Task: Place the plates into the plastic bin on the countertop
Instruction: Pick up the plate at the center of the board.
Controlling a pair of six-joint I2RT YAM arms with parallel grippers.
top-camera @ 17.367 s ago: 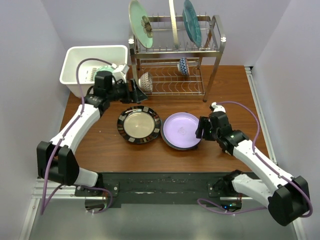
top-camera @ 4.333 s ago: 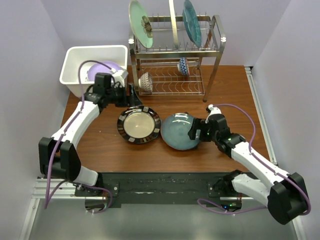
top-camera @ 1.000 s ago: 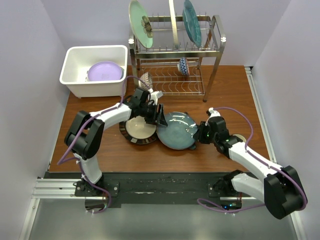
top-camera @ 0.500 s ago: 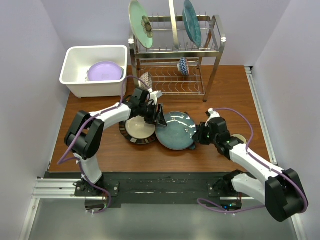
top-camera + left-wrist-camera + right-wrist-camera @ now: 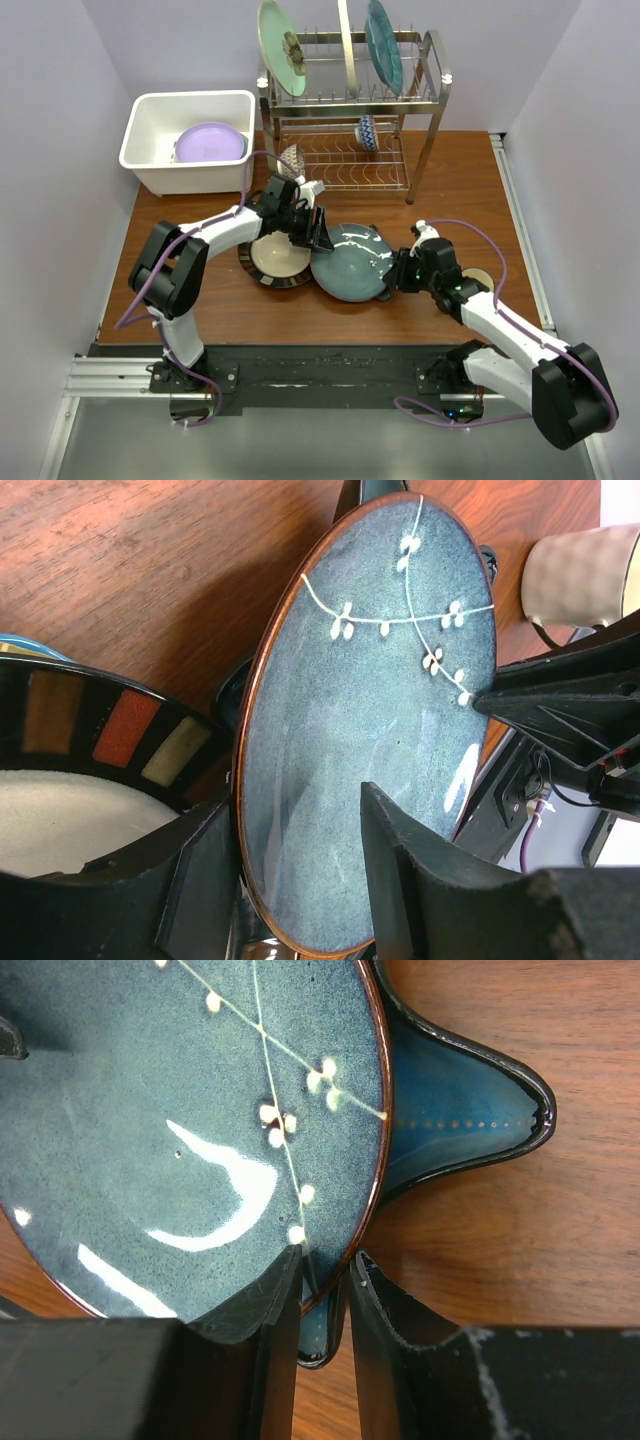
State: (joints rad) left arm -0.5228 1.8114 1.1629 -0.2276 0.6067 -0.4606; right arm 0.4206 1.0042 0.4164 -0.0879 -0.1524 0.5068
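While the right claw [image 5: 325, 1260] grips the teal plate [image 5: 150, 1110] narrowly by its rim, the left claw [image 5: 292, 805] stands part-open astride the opposite rim, closed as far as the plate allows; the plate lies over the star-shaped plate [image 5: 450, 1120]; the striped plate [image 5: 100, 730] sits just beside the left claw; the plastic bin [image 5: 190, 96], holding the lavender plate [image 5: 210, 143], lies well beyond the left claw, so the left arm is judged nearer.

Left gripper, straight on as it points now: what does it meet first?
The teal plate: its rim sits between the open fingers of the left gripper, so it likely jams there. The right gripper pinches the far rim.
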